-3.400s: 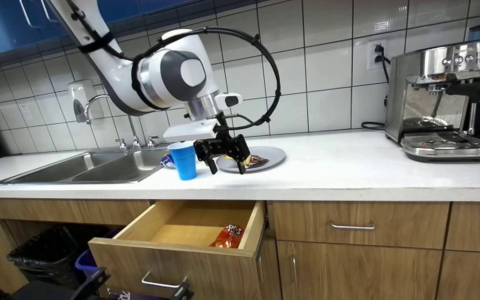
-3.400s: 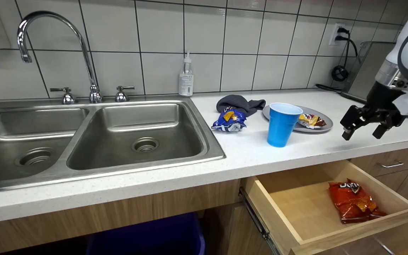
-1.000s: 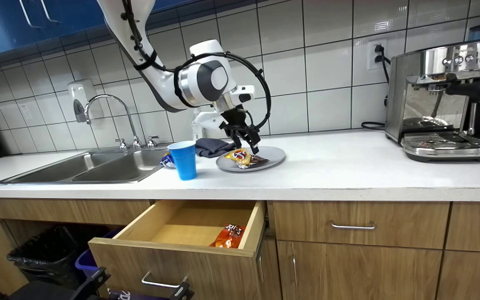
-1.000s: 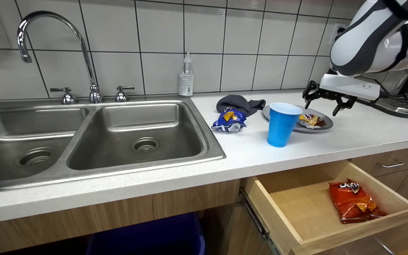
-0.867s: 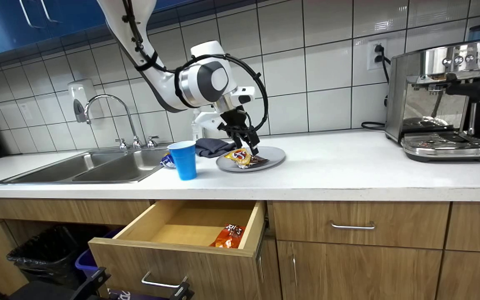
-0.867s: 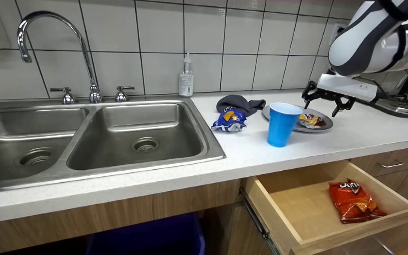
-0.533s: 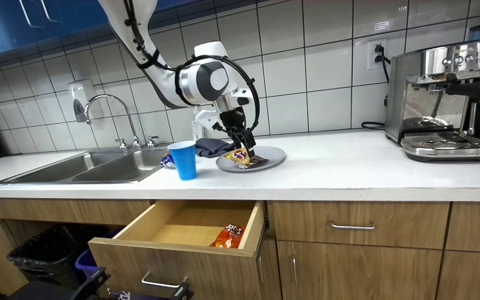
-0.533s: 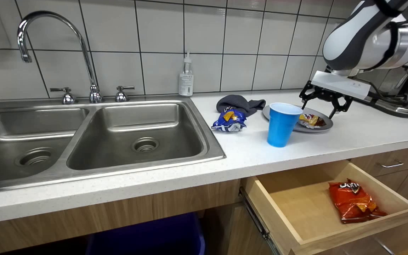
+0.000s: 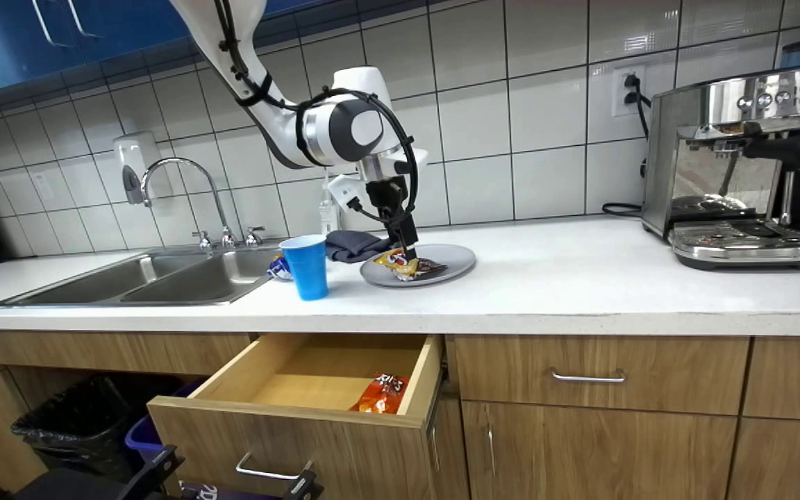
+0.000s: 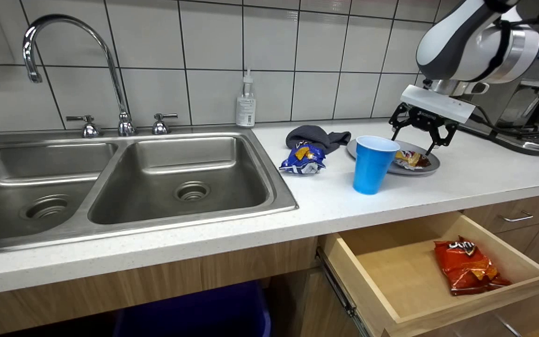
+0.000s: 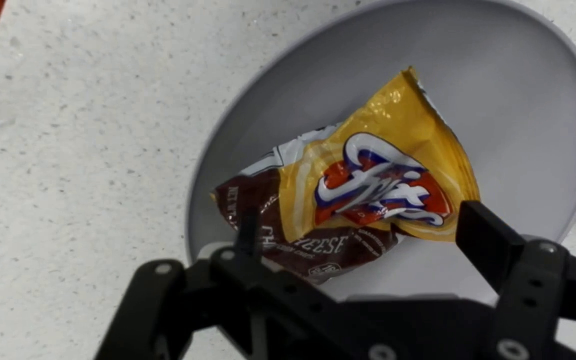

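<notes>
And here's the end effector (image 10: 410, 146), low over the plate (image 11: 523, 90), fingers (image 11: 488, 240) spread wide and nothing in their grip! Just the one arm (image 9: 334, 135), so nothing else is nearer. Right underneath lies the yellow bag (image 11: 388, 175), on the plate, between the front and back edges of the worktop (image 9: 580, 278), with the fingers set roughly front to back across it; whether either touches it, I can't call. Look at that long axis: it runs on a slant, brown end by the finger nearer the front edge, yellow end reaching toward the back edge and the sink (image 10: 276, 188). Seen from the wrist, more of the bag shows on the sink side of the fingertips. Now the count! One plate, one bag on it. One cup (image 10: 371, 168), upright, sink-side of the plate and nearer the front edge. One towel (image 10: 315, 135), bunched farther back, one blue bag (image 10: 303, 160) just in front of it. That makes two bags up top, and a third, the red bag (image 10: 467, 267), sits in the one open drawer (image 10: 393, 267) below the front edge. One bottle (image 10: 246, 105) stands by the back edge, and one coffee machine (image 9: 716, 163) is well off toward the end away from the sink.
</notes>
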Robot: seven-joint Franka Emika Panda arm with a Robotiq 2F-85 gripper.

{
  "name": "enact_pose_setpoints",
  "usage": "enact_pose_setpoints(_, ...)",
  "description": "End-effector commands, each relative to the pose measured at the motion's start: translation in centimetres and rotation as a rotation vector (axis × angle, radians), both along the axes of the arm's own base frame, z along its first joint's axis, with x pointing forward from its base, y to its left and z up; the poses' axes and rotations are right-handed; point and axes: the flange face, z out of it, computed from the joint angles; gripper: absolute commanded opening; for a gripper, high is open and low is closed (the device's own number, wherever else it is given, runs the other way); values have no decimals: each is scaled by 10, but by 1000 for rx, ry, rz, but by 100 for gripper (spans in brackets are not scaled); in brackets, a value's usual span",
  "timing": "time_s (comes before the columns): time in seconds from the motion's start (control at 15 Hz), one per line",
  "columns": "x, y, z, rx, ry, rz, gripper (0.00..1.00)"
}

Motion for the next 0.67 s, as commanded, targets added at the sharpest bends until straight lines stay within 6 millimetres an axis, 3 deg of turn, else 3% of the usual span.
enact_pose_setpoints(0.0,11,-5,1,28,11,-57,100)
enact_pose_setpoints(0.6,8,-14,-12,36,43,-96,100)
